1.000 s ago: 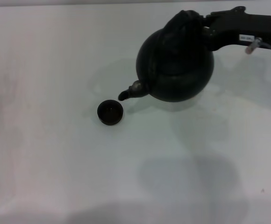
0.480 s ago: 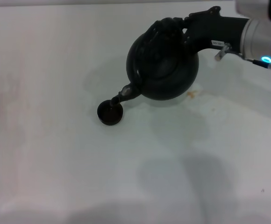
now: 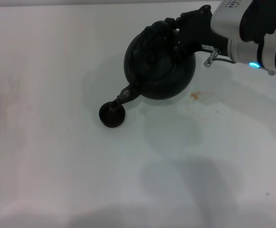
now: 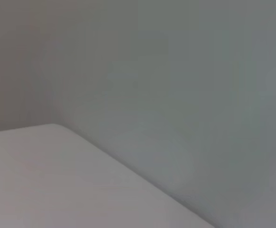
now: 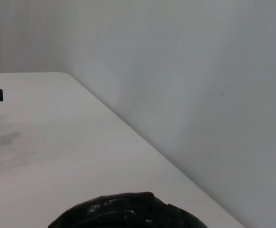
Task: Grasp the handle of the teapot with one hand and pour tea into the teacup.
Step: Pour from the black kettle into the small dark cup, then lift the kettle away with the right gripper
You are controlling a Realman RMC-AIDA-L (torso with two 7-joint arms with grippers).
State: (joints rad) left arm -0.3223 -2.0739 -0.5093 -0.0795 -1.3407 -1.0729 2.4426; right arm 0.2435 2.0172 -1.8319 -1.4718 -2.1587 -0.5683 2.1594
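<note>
White bench (image 3: 57,180) carries everything, its top bare apart from a small orange-brown stain (image 3: 195,95) toward the far right. Largest on it is the teapot (image 3: 159,66), a round dark pot held clear of the surface near the far edge, right of the middle, tipped so its short spout (image 3: 124,96) points down and toward the near left. It looks heavy and rigid, and any tea inside would shift its weight as it tilts, so the arched handle (image 3: 169,29) over the top is the sensible place to grip (the smooth round body offers nothing to hold). The right gripper (image 3: 184,29) reaches in from the far right corner and is clamped on that handle, carrying the pot; its wrist view shows a sliver of the dark pot top. Smallest is the teacup (image 3: 112,114), a low black bowl standing on the bench just under the spout tip, which seems to sit over its rim; being so light, it could be knocked aside by the spout. Of the left gripper, only a dark fingertip appears, at the left edge of the right wrist view.
</note>
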